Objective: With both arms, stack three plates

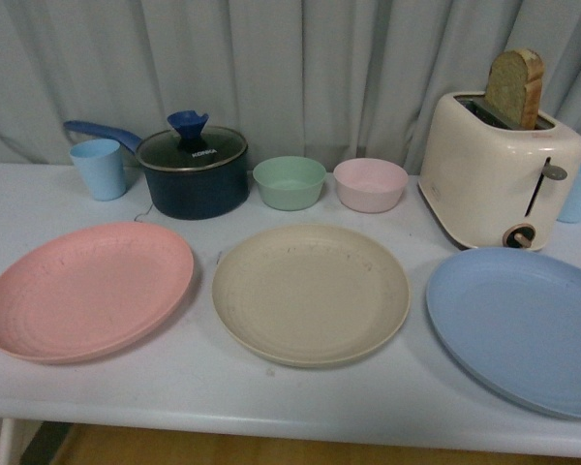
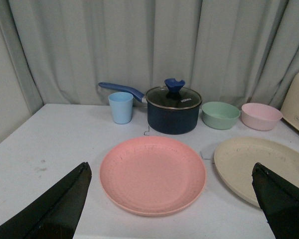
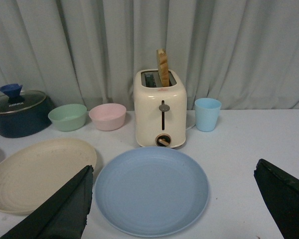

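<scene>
Three plates lie side by side along the table's front: the pink plate (image 1: 87, 289) on the left, the beige plate (image 1: 311, 293) in the middle, the light blue plate (image 1: 523, 325) on the right. None of them overlap. Neither arm shows in the front view. In the left wrist view my left gripper (image 2: 172, 199) is open, raised above and in front of the pink plate (image 2: 153, 174), with the beige plate (image 2: 259, 167) beside it. In the right wrist view my right gripper (image 3: 174, 199) is open, raised over the blue plate (image 3: 152, 190). Nothing is held.
Behind the plates stand a light blue cup (image 1: 99, 168), a dark blue lidded saucepan (image 1: 193, 170), a green bowl (image 1: 290, 182), a pink bowl (image 1: 370, 184) and a cream toaster (image 1: 499, 170) with toast in it. Another blue cup (image 3: 208, 114) stands right of the toaster. A curtain hangs behind.
</scene>
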Robot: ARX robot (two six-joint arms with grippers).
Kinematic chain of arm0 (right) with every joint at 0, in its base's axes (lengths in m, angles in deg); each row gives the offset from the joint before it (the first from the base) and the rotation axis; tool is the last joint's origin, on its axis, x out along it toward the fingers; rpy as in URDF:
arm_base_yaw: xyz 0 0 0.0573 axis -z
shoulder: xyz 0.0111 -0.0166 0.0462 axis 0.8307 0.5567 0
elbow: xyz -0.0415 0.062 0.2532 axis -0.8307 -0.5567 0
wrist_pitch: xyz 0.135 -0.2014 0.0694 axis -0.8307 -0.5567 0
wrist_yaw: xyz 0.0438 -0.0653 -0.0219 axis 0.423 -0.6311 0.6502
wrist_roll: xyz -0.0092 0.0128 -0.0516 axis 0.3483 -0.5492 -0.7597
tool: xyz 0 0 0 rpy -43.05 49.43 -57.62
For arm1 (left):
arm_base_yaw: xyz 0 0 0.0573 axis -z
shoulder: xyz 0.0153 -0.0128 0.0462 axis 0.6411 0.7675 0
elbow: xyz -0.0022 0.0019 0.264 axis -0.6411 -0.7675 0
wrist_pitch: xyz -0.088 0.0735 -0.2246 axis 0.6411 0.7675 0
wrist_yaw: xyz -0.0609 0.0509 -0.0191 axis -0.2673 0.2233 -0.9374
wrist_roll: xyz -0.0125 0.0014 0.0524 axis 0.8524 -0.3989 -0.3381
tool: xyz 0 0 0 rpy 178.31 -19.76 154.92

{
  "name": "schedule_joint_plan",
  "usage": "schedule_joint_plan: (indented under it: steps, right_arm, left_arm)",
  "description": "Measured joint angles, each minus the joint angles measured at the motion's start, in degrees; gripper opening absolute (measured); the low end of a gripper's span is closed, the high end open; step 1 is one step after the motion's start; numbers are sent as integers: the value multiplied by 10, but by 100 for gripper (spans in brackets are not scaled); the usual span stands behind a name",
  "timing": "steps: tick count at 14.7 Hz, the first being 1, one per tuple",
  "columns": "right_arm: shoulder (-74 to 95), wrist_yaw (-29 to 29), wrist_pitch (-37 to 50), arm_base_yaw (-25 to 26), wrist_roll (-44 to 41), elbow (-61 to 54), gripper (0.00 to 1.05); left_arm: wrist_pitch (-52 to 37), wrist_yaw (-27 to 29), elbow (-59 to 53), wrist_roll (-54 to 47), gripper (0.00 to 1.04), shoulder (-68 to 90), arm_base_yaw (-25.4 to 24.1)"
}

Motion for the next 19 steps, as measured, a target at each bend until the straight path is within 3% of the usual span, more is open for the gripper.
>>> schedule_joint_plan:
  steps: [19]
  right_arm:
    - [0, 0, 0, 0, 0, 0, 98]
  left_arm:
    - [0, 0, 0, 0, 98, 0, 0]
